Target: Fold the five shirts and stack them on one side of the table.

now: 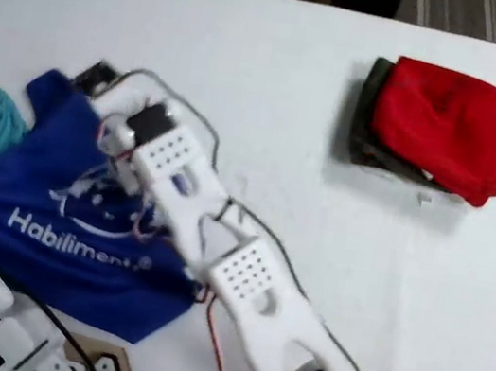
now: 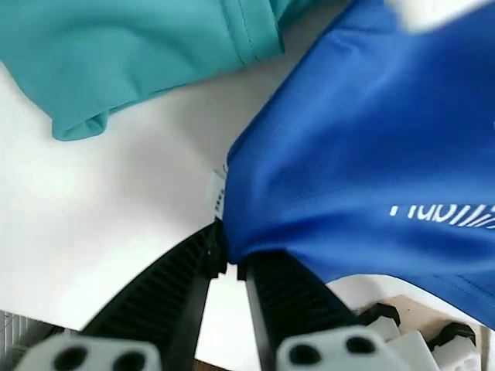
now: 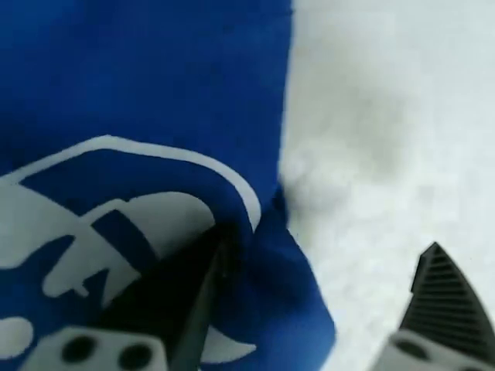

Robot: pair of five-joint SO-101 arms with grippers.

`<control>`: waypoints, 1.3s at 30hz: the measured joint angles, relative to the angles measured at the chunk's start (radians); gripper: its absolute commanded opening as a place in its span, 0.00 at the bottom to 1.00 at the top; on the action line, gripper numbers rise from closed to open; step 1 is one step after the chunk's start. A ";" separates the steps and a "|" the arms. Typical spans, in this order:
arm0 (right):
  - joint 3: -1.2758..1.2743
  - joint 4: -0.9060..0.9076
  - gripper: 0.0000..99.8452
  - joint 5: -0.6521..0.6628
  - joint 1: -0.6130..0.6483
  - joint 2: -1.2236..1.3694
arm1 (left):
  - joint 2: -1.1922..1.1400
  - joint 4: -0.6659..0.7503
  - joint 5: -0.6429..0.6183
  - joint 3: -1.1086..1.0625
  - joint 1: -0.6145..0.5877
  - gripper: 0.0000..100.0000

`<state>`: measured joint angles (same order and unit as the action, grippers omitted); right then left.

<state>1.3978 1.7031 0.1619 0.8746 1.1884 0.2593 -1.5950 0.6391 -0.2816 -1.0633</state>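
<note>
Blue shirt (image 1: 44,198) spread on surface (image 1: 288,68), beneath both claws. Left claw (image 2: 229,259) clenched on bunched edge of blue shirt. Teal shirt (image 2: 131,54) lies beyond its tips, apart. Right claw (image 3: 309,309) released, straddling shirt's side edge: one finger over print, other over bare surface. My judgement: fabric thin, limp, light, somewhat slick — will sag and slide, cannot be pushed. I'd pinch at edges or corners, two points at once. Folded stack — red shirt (image 1: 446,124) on top — well away from both claws.
</note>
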 measured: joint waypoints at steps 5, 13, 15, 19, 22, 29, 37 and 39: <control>0.002 -0.003 0.36 0.000 0.061 0.064 | 0.000 0.000 0.000 0.000 0.000 0.03; 0.035 -0.003 0.18 0.000 0.081 0.109 | 0.000 0.000 0.000 0.000 0.000 0.03; 0.035 -0.003 0.00 0.000 0.081 0.109 | -0.006 0.000 0.000 0.000 0.000 0.03; 0.040 -0.003 0.02 0.005 0.081 0.109 | -0.006 0.000 0.000 0.000 0.000 0.03; 0.043 0.006 0.02 0.032 0.081 0.109 | -0.006 0.000 0.000 0.000 0.000 0.03; 0.092 0.032 0.02 0.041 0.031 0.114 | -0.006 0.000 0.000 0.000 0.000 0.03; 0.157 0.041 0.02 0.043 -0.206 -0.091 | -0.011 0.000 -0.077 0.058 0.181 0.03; 0.121 0.041 0.02 0.043 -0.270 -0.186 | -0.011 -0.011 -0.112 0.114 0.250 0.03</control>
<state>1.5190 1.7446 0.2048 0.6045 1.0027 0.2486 -1.6057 0.5271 -0.1680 -0.8132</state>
